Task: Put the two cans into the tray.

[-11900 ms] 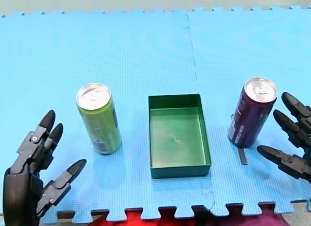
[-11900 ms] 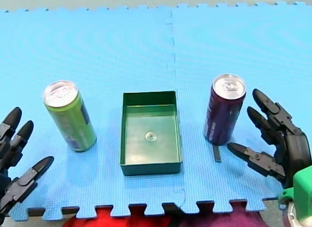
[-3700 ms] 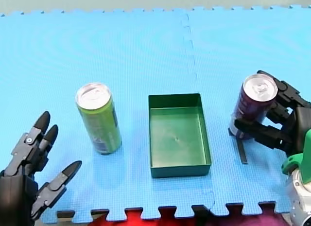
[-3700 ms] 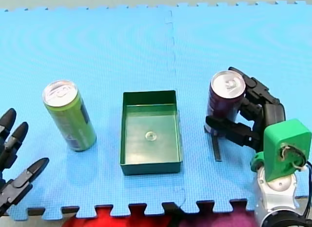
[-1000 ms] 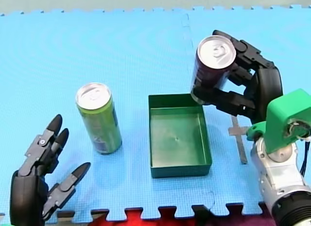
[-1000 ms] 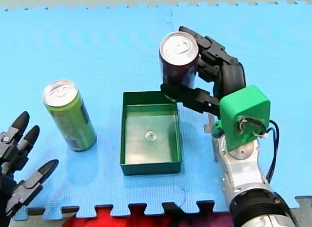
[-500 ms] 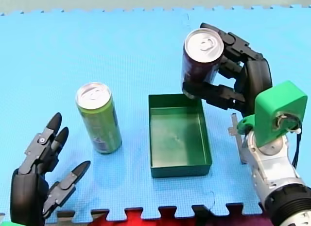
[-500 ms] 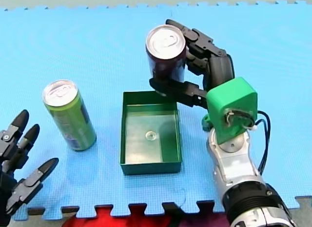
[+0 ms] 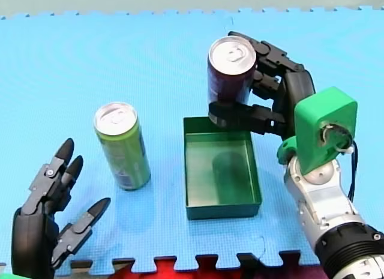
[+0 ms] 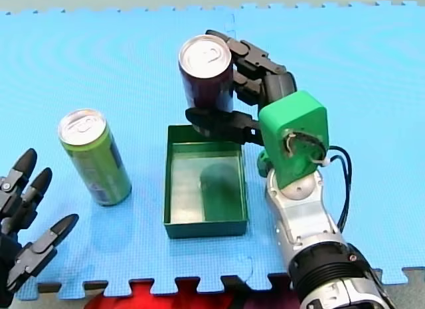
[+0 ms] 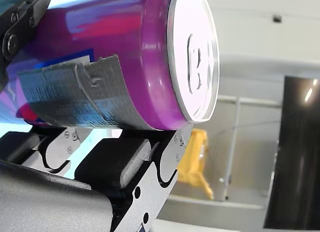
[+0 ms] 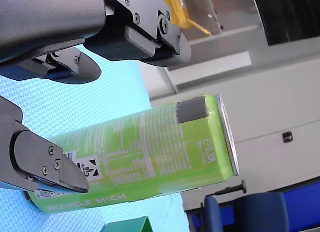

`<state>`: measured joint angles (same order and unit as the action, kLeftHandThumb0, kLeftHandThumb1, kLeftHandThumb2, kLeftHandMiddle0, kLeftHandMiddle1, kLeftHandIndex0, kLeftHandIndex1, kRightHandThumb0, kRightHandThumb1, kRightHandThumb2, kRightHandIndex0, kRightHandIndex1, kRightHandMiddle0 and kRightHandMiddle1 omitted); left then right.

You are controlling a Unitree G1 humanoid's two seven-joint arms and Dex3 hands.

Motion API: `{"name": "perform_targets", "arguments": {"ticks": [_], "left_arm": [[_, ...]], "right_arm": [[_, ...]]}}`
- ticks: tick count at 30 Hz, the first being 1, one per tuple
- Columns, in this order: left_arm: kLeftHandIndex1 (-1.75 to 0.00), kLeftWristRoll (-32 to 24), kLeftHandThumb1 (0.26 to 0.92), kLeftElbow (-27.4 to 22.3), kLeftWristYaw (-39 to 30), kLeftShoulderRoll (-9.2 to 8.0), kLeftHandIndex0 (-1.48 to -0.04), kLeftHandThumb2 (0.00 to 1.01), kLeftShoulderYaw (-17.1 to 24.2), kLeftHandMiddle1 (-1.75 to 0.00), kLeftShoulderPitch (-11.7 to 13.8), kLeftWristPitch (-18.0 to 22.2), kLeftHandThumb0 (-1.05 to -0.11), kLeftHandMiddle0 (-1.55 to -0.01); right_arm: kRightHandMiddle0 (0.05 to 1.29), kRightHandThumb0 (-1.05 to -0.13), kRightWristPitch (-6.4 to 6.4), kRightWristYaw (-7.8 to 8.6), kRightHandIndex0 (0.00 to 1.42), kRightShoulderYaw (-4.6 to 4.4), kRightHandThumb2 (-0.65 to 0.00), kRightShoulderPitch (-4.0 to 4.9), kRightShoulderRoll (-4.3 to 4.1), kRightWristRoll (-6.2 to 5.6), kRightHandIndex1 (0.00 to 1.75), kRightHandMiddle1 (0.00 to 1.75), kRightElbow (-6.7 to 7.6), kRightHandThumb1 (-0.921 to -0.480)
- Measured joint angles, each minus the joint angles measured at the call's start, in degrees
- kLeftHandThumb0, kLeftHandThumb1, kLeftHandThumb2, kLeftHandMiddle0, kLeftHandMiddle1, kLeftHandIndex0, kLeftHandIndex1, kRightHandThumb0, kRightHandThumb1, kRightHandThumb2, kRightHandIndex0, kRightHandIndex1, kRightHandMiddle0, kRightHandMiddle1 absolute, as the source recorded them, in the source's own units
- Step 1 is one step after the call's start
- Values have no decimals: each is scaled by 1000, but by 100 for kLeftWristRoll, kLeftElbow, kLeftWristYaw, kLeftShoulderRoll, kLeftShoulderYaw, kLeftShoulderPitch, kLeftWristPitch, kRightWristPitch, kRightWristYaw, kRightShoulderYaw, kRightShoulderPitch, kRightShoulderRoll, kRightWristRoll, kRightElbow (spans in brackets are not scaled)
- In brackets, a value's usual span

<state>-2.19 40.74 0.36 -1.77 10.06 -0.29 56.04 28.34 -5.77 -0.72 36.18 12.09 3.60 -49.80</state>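
Purple metal can (image 9: 231, 75) clamped upright by right robot hand (image 9: 273, 90) above far rim of green plastic tray (image 9: 222, 212), for lowering in. Left robot hand (image 9: 51, 222) empty, left of tray.

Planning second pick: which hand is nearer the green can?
Left. Left hand is beside the green can, nearer the robot; right hand holds the purple can over the tray.

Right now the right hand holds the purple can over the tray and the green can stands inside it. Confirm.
Wrong on the green can: in the first head view it stands upright on the blue mat, left of the green tray. The right hand holds the purple can over the tray. The left hand, near left, holds nothing.
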Motion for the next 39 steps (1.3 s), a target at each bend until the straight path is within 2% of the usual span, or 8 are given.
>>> {"name": "perform_targets", "arguments": {"ticks": [3, 6, 14, 25, 39], "left_arm": [[0, 2, 845, -4, 0, 0, -367, 1, 0, 0, 2, 6, -937, -425], [0, 4, 845, -1, 0, 0, -367, 0, 0, 0, 3, 12, -938, -425], [-1, 4, 847, -1, 1, 0, -368, 1, 1, 0, 20, 22, -942, -425], [-2, 1, 845, -37, 10, 0, -373, 0, 3, -2, 65, 38, -941, -429], [0, -293, 837, 110, -172, 1, -369, 0, 91, -1, 66, 20, -974, -432]], "right_arm": [[1160, -448, -137, -103, 1311, -59, 0, -52, 32, 94, 0, 0, 50, -716], [1158, -453, -196, -173, 1310, -88, 0, -94, 61, 125, 0, 0, 93, -716], [1160, -454, -367, -47, 1307, -48, 0, -132, 84, -44, 0, 1, 141, -717], [1162, -445, -385, -12, 1302, -42, -1, -149, 85, -84, 0, 0, 137, -720], [1176, -408, -327, 171, 1307, 116, -1, -153, 86, -309, 2, 4, -72, -725]]}}
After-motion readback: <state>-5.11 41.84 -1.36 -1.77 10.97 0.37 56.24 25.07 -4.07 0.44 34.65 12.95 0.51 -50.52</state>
